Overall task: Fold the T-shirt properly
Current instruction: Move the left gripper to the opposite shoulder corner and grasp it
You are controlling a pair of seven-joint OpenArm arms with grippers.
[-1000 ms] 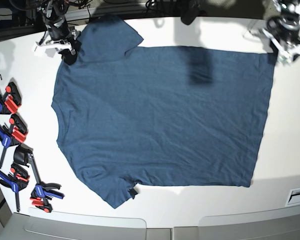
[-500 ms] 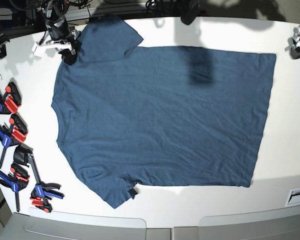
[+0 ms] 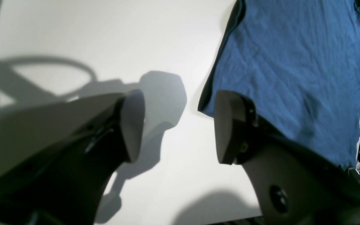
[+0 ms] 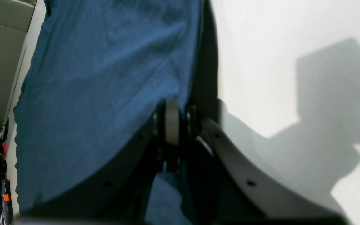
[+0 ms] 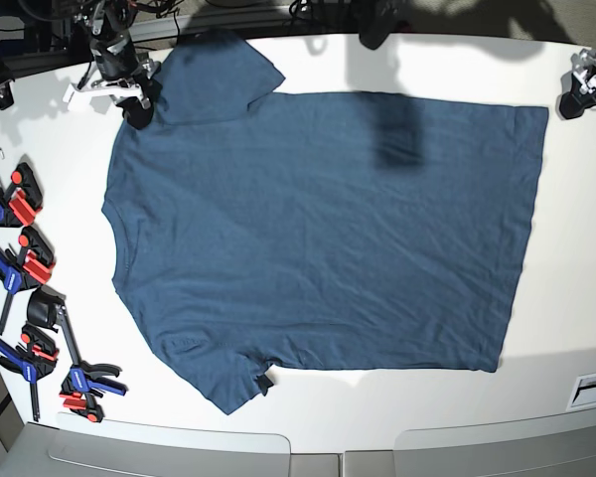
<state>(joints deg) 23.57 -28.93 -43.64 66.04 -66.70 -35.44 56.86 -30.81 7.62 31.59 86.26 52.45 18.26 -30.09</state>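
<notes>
Left wrist: my left gripper hangs spread over bare table, beside the T-shirt hem corner. Right wrist: right gripper pinches the T-shirt's edge. Base: shirt flat mid-table, clamps along one edge.

One T-shirt lay on one bench. Two claws showed. Several clamps sat alongside, their exact count unclear.

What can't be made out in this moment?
- Right gripper: right wrist view shows it closed at the T-shirt edge; its own body hides whether cloth is pinched.
- Left gripper: partly cut off by the base view's right edge.
- Clamps: too small to count exactly.
</notes>
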